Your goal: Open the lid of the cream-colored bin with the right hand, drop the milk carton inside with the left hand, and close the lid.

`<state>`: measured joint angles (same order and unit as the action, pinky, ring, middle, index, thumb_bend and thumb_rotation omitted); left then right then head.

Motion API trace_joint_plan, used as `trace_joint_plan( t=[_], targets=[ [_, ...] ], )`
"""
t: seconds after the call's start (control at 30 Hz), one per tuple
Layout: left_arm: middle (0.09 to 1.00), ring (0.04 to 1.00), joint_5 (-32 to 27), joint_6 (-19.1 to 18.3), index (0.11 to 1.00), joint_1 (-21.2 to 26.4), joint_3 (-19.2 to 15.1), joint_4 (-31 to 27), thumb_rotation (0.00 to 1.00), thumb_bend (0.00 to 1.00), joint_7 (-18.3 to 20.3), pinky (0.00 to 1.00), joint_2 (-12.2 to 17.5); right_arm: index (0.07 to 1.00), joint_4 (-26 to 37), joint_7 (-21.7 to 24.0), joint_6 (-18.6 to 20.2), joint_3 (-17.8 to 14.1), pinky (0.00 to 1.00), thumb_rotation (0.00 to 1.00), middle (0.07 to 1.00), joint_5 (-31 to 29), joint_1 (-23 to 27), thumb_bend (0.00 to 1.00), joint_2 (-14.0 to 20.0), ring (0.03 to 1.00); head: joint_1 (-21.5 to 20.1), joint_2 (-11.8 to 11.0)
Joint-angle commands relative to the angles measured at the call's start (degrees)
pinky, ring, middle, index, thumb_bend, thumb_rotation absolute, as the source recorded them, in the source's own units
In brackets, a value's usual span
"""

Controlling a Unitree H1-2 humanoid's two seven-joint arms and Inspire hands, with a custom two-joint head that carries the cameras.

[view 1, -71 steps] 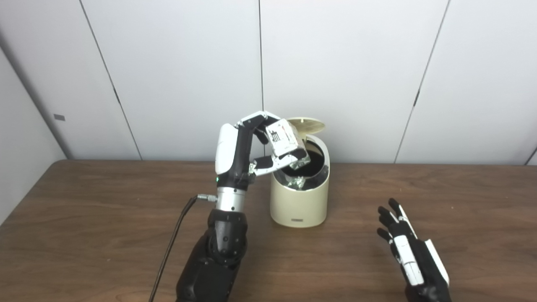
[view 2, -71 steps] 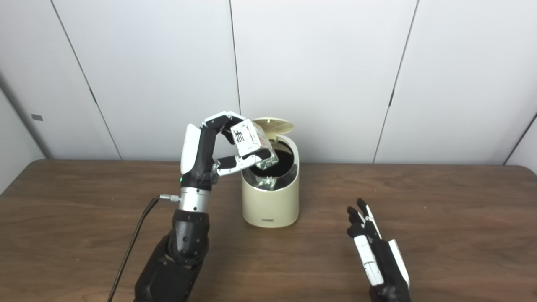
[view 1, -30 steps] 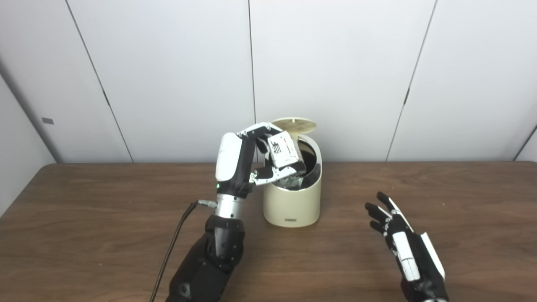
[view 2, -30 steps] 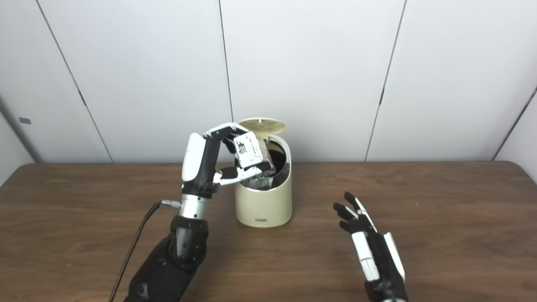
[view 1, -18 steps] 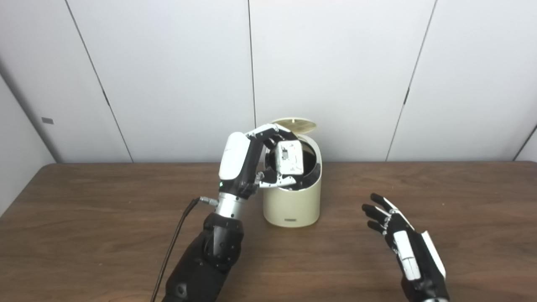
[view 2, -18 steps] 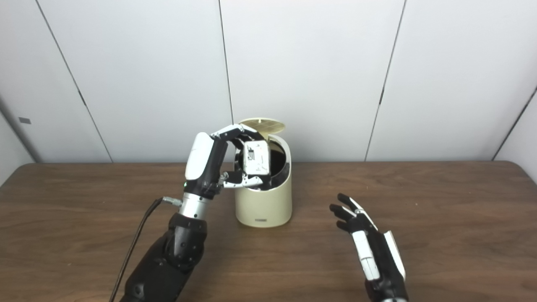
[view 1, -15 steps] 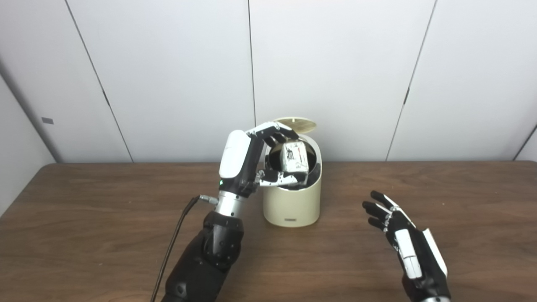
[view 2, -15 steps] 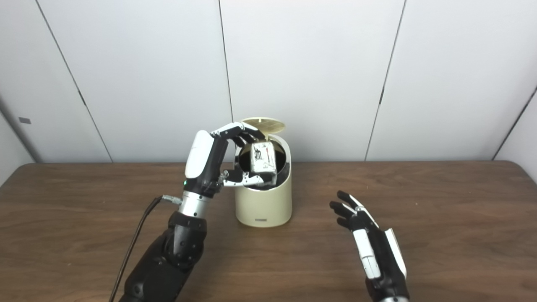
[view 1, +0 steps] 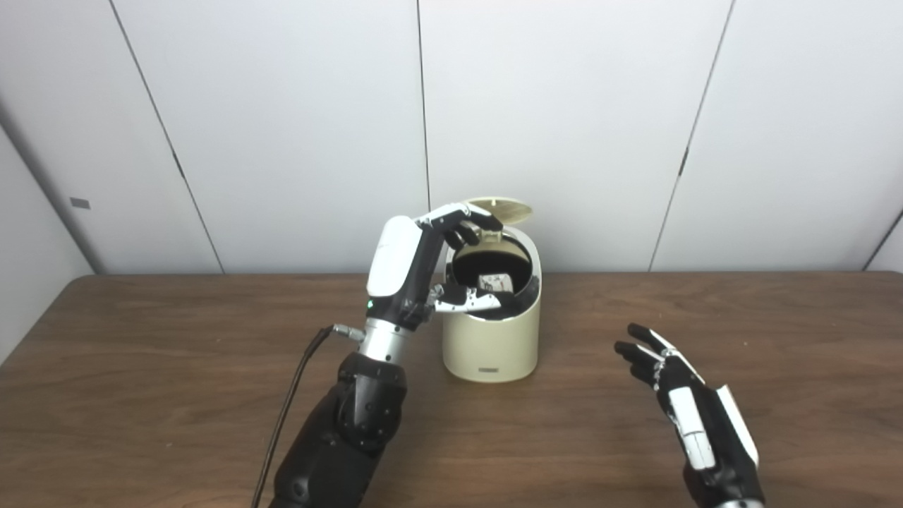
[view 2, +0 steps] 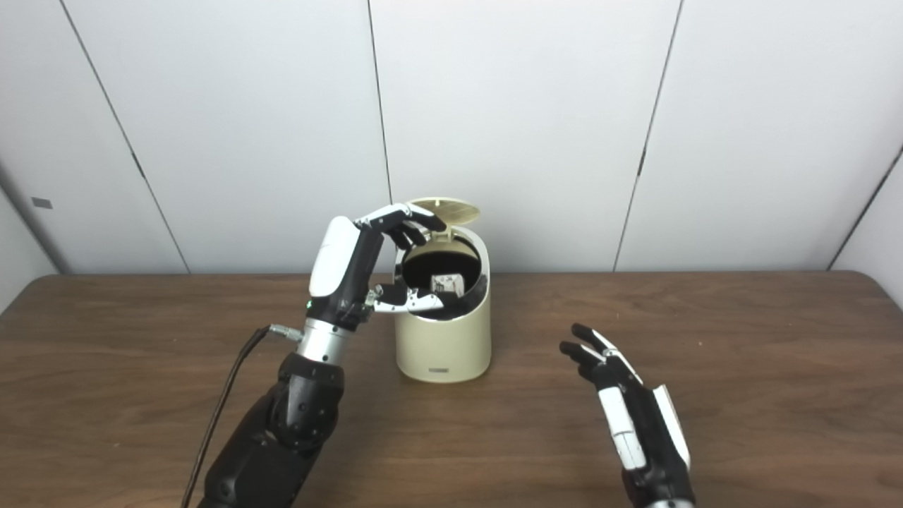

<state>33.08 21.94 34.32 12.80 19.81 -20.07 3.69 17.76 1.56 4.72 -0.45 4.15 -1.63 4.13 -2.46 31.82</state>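
1. The carton [view 1: 496, 282] lies down inside the bin [view 1: 492, 339]; only a pale patch of it shows in the dark well, so the drop looks done.
2. The left hand [view 1: 430, 271] hangs over the bin's near-left rim with fingers [view 1: 458, 219] spread and released, empty. Thumb and fingers bracket the opening, a pose that fits letting the carton fall straight in.
3. The lid [view 1: 499, 207] stands tipped up at the back of the bin, off the opening, which leaves the mouth free.
4. The right hand [view 1: 688, 402] hovers above the tabletop [view 1: 141, 367], well right of the bin, fingers apart and holding nothing. It seems to wait clear of the left arm.
5. Closing the lid is not yet done; the left hand over the rim would likely need to clear first.
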Motion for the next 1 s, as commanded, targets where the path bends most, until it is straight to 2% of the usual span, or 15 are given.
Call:
trace_joint_plan(
  t=[0.0,0.07,0.13,0.17,0.23,0.43,0.57,0.67,0.77,0.8,0.83,0.9,0.93,0.97],
  targets=[
    [0.601,0.523,-0.69,2.72,0.593,1.50,-0.86,-1.71,0.05,0.97,-1.74,0.45,-0.50,0.852,1.48,-0.01,-1.12,-0.07,0.87,1.00,0.801,-0.34,1.27,0.62,0.06,0.862,-0.05,0.02],
    [0.578,0.506,-1.99,4.00,0.571,1.17,-1.56,-2.57,0.02,0.91,-2.04,0.44,-0.90,0.856,1.32,0.02,-1.15,-0.19,0.88,1.00,0.803,-0.66,1.25,0.62,0.09,0.866,0.01,0.11],
    [0.570,0.501,-2.75,3.57,0.561,0.31,-2.34,-5.05,0.00,0.86,-1.46,0.43,-1.25,0.860,1.32,-0.10,-0.92,-0.26,0.88,1.00,0.803,-0.59,1.24,0.62,0.05,0.866,-0.02,0.11],
    [0.565,0.499,-3.29,3.18,0.519,-0.28,-2.73,-6.68,0.03,0.66,-1.01,0.43,-1.38,0.863,1.29,-0.16,-0.91,-0.27,0.88,1.00,0.804,-0.52,1.25,0.62,0.03,0.866,-0.02,0.11],
    [0.515,0.460,-4.79,2.18,0.497,-1.49,-3.55,-9.71,0.00,0.53,0.15,0.43,-1.72,0.871,0.93,-0.07,-1.25,-0.36,0.88,0.99,0.807,-0.91,1.34,0.61,0.06,0.869,0.10,0.11],
    [0.491,0.442,-8.50,-4.33,0.491,-5.29,-6.38,-18.88,0.00,0.50,4.63,0.41,-2.64,0.870,0.04,0.37,-1.65,-0.75,0.89,0.98,0.805,-2.56,1.57,0.60,0.32,0.866,0.45,0.28],
    [0.489,0.441,-12.93,-8.63,0.482,-7.99,-8.57,-24.62,0.00,0.48,7.68,0.36,-2.65,0.852,1.87,-0.49,0.57,-0.86,0.85,0.99,0.790,-1.95,1.88,0.61,-0.47,0.847,0.72,0.64],
    [0.501,0.443,-16.38,-17.96,0.488,-10.64,-10.31,-30.39,0.00,0.48,11.58,0.36,-2.53,0.848,2.47,-0.75,1.55,-1.17,0.85,0.95,0.813,-2.31,2.84,0.62,-0.78,0.864,0.78,0.66],
    [0.532,0.454,-20.72,-27.07,0.503,-13.40,-11.69,-35.03,0.00,0.48,15.59,0.33,-2.00,0.858,1.65,-0.11,0.64,-1.00,0.84,0.93,0.844,-2.26,4.76,0.60,0.07,0.869,0.75,0.66],
    [0.532,0.449,-21.72,-29.35,0.500,-14.38,-11.93,-36.14,0.00,0.49,16.84,0.38,-1.61,0.859,1.52,0.12,0.70,-0.89,0.84,0.92,0.854,-2.35,5.46,0.60,0.27,0.870,0.75,0.66],
    [0.585,0.552,-21.90,-31.34,0.495,-15.42,-11.90,-37.06,0.03,0.51,18.01,0.45,-0.93,0.866,1.44,0.40,0.87,-0.71,0.85,0.89,0.875,-2.46,6.28,0.61,0.45,0.884,0.75,0.66],
    [0.628,0.581,-21.94,-33.73,0.496,-17.24,-11.85,-38.12,0.05,0.51,19.43,0.48,0.07,0.869,1.30,0.48,1.37,-0.15,0.85,0.88,0.880,-1.39,8.16,0.62,0.78,0.887,0.29,0.88],
    [0.660,0.598,-22.22,-34.34,0.615,-18.23,-11.90,-38.48,0.16,0.57,19.92,0.50,0.40,0.872,1.19,0.54,1.57,0.30,0.85,0.89,0.885,-0.32,9.23,0.63,1.14,0.889,0.28,0.99],
    [0.685,0.619,-22.49,-34.89,0.669,-19.05,-11.95,-38.84,0.23,0.59,20.27,0.51,0.64,0.878,1.13,0.57,1.73,0.65,0.84,0.89,0.894,0.59,10.13,0.63,1.44,0.896,0.30,1.06]
  ],
)
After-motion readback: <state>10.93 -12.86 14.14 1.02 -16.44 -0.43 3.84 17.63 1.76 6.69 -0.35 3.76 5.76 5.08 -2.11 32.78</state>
